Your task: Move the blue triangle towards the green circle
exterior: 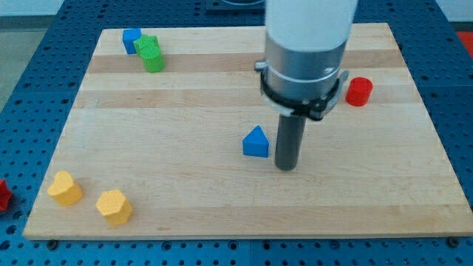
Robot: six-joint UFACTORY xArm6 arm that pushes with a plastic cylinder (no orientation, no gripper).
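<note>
Green circle (151, 56) sat upper left of frame, touching green star. Blue triangle (256, 142) lay centre frame, apex toward top, no clear long axis. Judged it light, rigid, slippery on wooden board (185, 185); push lower-right face. My tip (286, 168) stood just right of triangle; no fingers, nothing grasped.

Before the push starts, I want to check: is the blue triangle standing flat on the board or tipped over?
Flat: the blue triangle rests on the board, apex up. My tip is just right of it.
</note>
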